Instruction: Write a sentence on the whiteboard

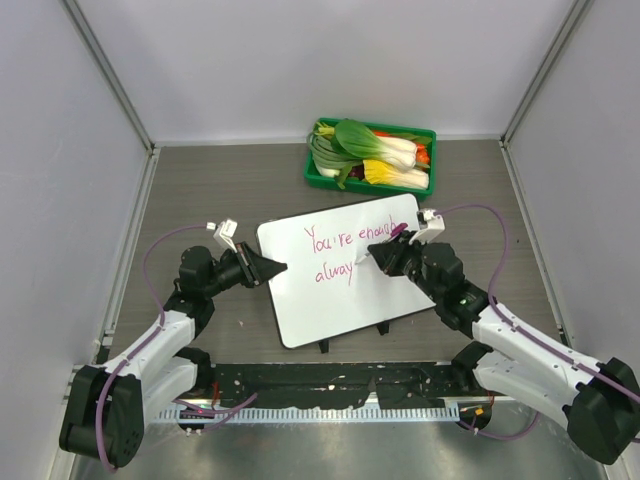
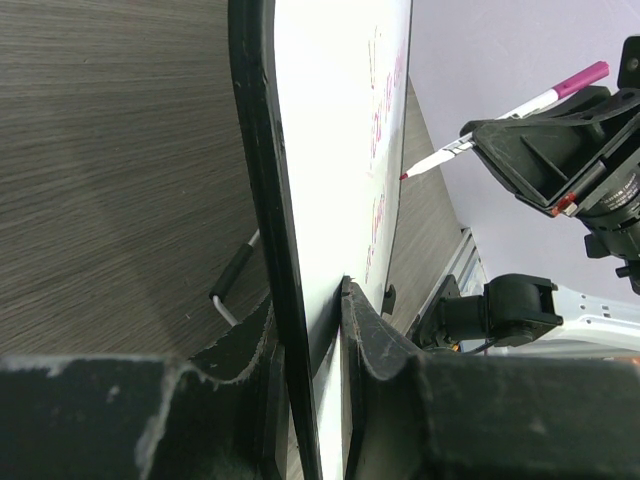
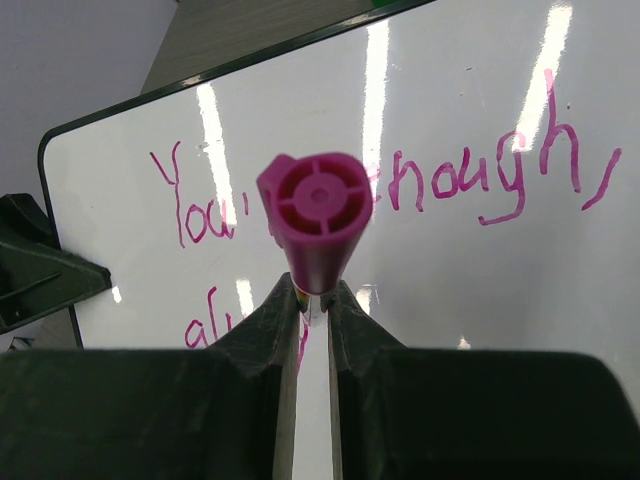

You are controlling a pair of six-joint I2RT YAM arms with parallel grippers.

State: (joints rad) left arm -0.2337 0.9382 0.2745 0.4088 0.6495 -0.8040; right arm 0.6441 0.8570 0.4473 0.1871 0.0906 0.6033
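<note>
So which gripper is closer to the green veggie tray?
The right gripper: it holds the marker in front of the tray. The left gripper clamps the whiteboard's left edge, farther away.

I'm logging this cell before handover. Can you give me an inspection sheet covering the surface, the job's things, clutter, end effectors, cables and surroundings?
Surface: grey wood-grain table, no spills seen.
Job's things: whiteboard at the centre; pink sentence reads about "You're enough, always"; pink marker has its tip at the board, contact unclear.
Clutter: green tray of vegetables behind the board, apart from it.
End effectors: left end effector is clamped on the whiteboard's left edge; right end effector is shut on the marker.
Cables: purple cables loop off each wrist, clear of the board.
Surroundings: plain white walls on three sides.
</note>
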